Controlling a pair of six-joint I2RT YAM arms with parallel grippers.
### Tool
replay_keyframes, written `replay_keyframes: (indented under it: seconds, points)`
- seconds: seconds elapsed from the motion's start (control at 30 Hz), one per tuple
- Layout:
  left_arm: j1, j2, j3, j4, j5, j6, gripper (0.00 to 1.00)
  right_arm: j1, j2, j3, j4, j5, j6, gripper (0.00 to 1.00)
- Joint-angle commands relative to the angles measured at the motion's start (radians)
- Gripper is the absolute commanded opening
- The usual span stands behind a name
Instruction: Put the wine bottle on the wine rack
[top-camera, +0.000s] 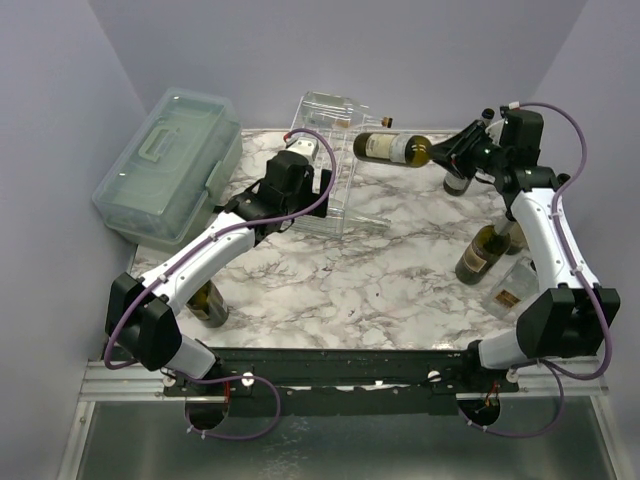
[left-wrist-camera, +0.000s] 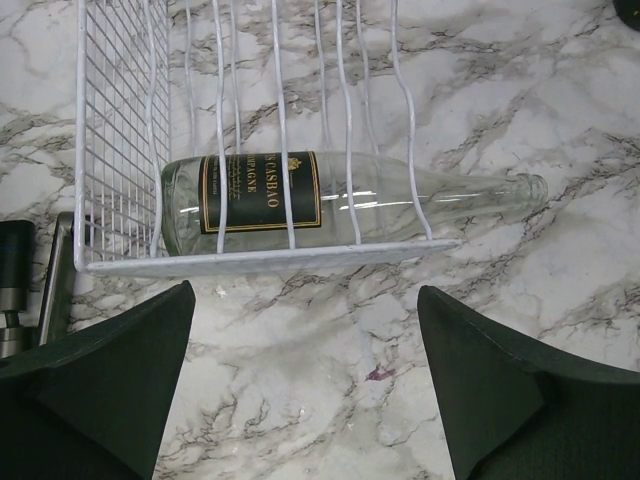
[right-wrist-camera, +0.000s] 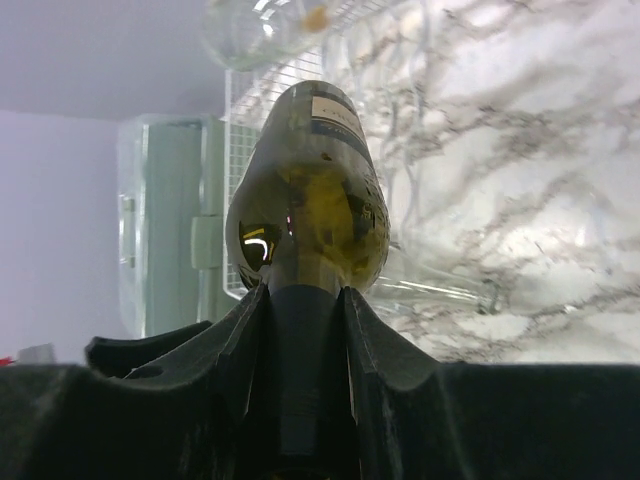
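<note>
Clear bottle (left-wrist-camera: 260, 195) lies in wine rack (top-camera: 343, 195); right hand (top-camera: 445, 155) pinches dark wine bottle (top-camera: 393, 147).

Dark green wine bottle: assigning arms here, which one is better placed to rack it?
Right. The right jaws grip the neck of the dark green glass wine bottle, level, base toward the clear-plastic, white-wire wine rack; the left jaws stand open, empty.

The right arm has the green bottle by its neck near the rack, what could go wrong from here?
The right gripper pinches only the neck of the green bottle, held sideways in the air; its body could sag or slip. A clear bottle already lies in the rack and might get knocked. The left gripper by the rack could be bumped.
</note>
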Motion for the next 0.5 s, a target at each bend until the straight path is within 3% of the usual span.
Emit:
replay_keyframes:
  seconds: [0.0,0.2,0.47]
  points:
    - [0.005,-0.027,-0.010,0.012,-0.025,0.009,0.95,-0.003,0.038,0.131,0.125,-0.154,0.053,0.01]
    - [0.005,-0.058,-0.017,0.020,-0.030,0.013,0.96,0.013,0.141,0.186,0.234,-0.273,0.146,0.01]
    - [0.008,-0.121,-0.032,0.032,-0.077,0.032,0.97,0.103,0.266,0.212,0.403,-0.296,0.268,0.01]
